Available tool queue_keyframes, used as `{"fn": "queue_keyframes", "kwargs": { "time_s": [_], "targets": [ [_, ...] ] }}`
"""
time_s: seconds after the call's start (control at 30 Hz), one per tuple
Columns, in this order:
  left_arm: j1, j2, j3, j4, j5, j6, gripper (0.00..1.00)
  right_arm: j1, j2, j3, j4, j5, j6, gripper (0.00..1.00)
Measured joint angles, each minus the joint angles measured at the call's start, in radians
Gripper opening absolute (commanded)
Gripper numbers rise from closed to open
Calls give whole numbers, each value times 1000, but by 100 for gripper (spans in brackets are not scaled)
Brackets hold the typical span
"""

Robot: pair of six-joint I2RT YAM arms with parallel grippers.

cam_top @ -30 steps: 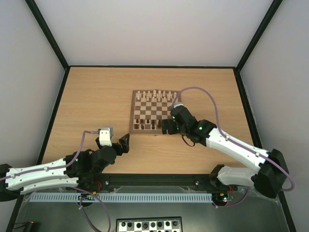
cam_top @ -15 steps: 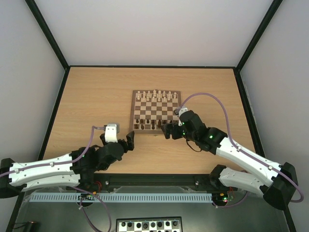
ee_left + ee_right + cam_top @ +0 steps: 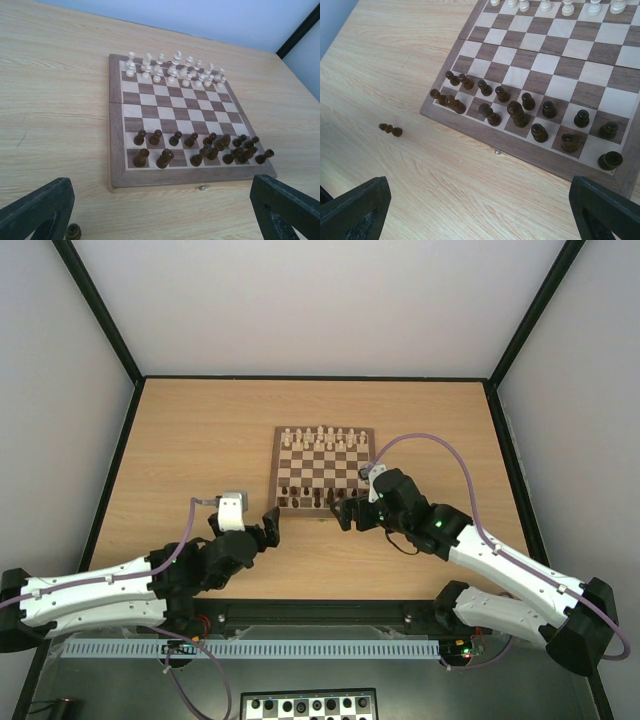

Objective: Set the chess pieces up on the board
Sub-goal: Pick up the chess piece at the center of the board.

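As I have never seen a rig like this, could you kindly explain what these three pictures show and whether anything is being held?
These are two white-and-black robot arms bolted at the near edge of a light wooden table. The overhead picture comes from a fixed camera above and behind them; the other two come from a camera on each wrist, looking forward past its own dark fingers. On the table lies a square wooden chessboard with brown and beige squares. Pale cream chessmen line its far side; small dark brown chessmen crowd its near two rows, unevenly. One more dark brown piece sits on the table, off the board. The left gripper and right gripper are both open and hold nothing.
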Motion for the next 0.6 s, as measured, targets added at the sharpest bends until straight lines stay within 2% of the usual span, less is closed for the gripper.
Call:
{"fn": "queue_keyframes", "kwargs": {
  "time_s": [0.37,0.5,0.6],
  "targets": [
    [129,26,-18,62,69,45,99,0,12,-7,2,-45,0,99],
    [160,8,-22,44,84,34,99,0,16,-11,4,-75,1,100],
    [199,-26,-26,5,85,0,100,2,34,-11,19,-113,6,96]
  ]
}}
